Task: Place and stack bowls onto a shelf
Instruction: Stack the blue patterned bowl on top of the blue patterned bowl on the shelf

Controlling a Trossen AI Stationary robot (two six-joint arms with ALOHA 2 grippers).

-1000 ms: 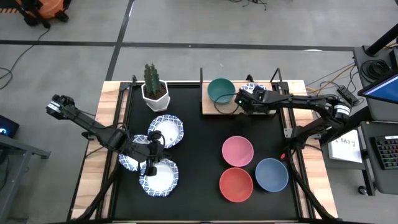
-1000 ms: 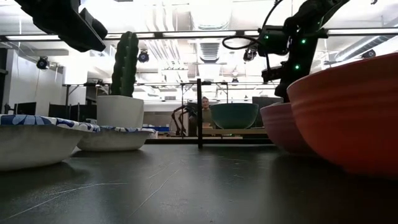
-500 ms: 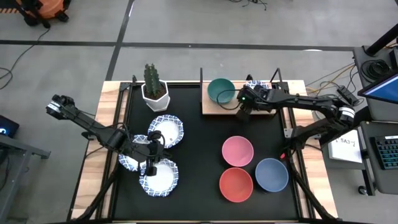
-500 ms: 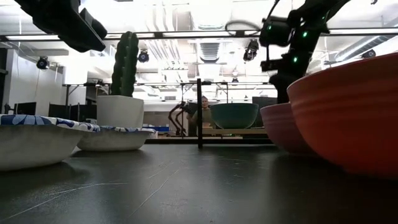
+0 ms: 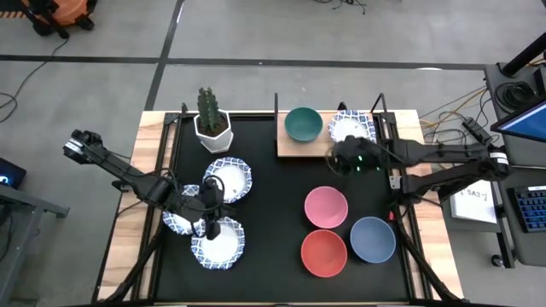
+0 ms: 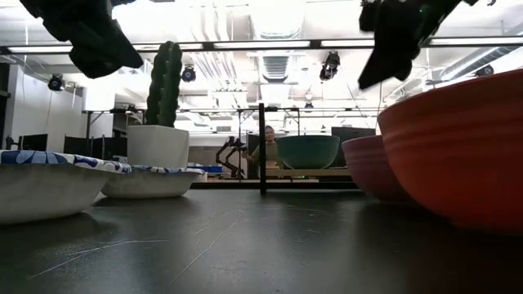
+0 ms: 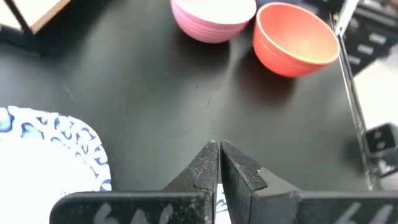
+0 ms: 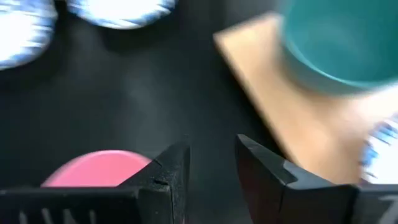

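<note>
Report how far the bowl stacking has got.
Done: the green bowl and one patterned bowl sit side by side on the shelf. In hand: nothing; the right claw hangs open and empty just off the shelf's front edge, and the left claw is shut over the three patterned bowls. Left: those three, plus the pink bowl, red bowl and blue bowl.

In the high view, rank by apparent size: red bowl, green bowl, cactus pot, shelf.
1. shelf
2. red bowl
3. green bowl and cactus pot: they look too alike to rank, and the cactus hides part of the pot.
</note>
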